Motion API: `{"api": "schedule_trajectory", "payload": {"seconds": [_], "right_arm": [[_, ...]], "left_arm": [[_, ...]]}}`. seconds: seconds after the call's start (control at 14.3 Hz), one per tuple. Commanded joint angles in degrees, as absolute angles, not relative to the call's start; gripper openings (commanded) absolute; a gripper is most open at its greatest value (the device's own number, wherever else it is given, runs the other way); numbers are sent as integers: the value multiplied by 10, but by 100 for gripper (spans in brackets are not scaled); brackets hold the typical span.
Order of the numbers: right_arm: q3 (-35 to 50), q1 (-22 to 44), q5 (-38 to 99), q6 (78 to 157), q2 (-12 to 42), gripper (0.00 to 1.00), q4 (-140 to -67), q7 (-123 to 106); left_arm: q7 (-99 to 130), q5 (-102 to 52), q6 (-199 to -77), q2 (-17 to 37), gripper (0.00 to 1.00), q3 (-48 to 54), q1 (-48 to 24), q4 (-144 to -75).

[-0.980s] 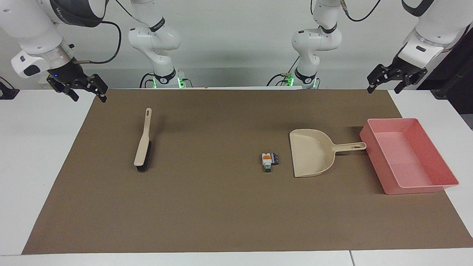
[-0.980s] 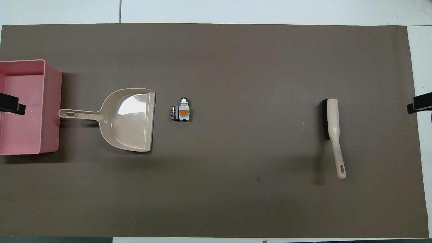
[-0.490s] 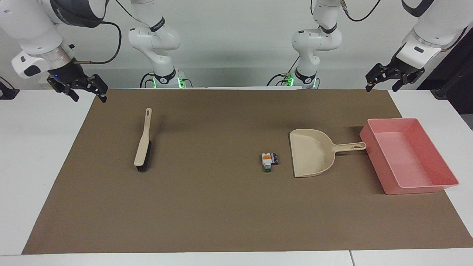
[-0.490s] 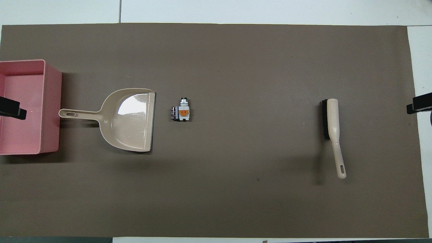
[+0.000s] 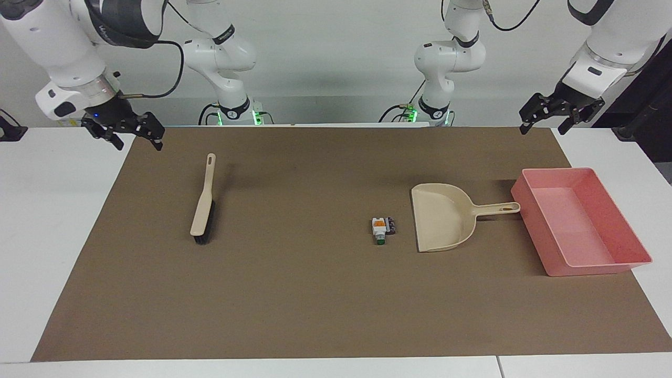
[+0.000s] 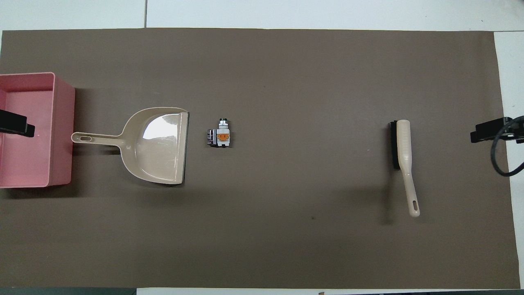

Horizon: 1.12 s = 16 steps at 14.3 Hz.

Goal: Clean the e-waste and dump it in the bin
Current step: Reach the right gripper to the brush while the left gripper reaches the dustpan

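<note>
Over at the right arm's end of the table, the right gripper (image 5: 132, 134) hangs in the air above the edge of the brown mat (image 5: 315, 304), jaws wide apart, holding nothing. The brush (image 5: 203, 206) lies on the mat not far from it, handle pointing back toward the robots. The left gripper (image 5: 555, 114) is up over its own corner, also spread open and empty, with the pink bin (image 5: 619, 265) on the mat near it, closer to me than the gripper is.

The e-waste (image 5: 382, 228) sits well apart from both grippers, roughly mid-mat, just beside the open lip of the dustpan (image 5: 441, 216). The dustpan's handle points at the bin and nearly reaches its wall.

The scraps look like a little white chunk with an orange patch and a green tip, plus a small dark block snugged up against it. My guess is they're hard plastic, super light and stiff, so they'd skid or tumble rather than squash. Small but big enough to pinch, I'd say; still, don't grab them at all: take the brush by its handle, the pan by its handle, and sweep. Nothing's been swept yet.
</note>
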<state>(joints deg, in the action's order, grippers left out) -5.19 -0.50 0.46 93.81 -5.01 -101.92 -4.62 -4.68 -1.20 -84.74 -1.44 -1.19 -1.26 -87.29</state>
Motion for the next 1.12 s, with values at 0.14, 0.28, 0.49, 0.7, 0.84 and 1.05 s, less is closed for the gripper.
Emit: {"api": "schedule_trajectory", "payload": {"seconds": [0.14,0.28,0.49,0.7,0.84,1.05], "right_arm": [[-48,-4,6,984,-71,99,-1104,-43],[-47,-3,11,1015,-71,99,-1144,-43],[-47,19,11,1060,-69,99,-1204,-38],[-47,13,11,1082,-68,99,-1250,-25],[-47,11,11,1099,-76,99,-1274,-23],[-47,19,12,1144,-75,99,-1306,-21]], "left_arm": [[-117,-12,-893,-30,99,-12,-17,-903],[-231,-13,-897,-29,99,-12,-18,-909],[-421,-13,-921,-27,99,-13,-18,-928],[-594,-12,-961,-27,99,-13,-17,-963],[-730,-12,-984,-26,99,-13,-18,-991],[-796,-12,-1032,-25,99,-12,-19,-1034]]}}
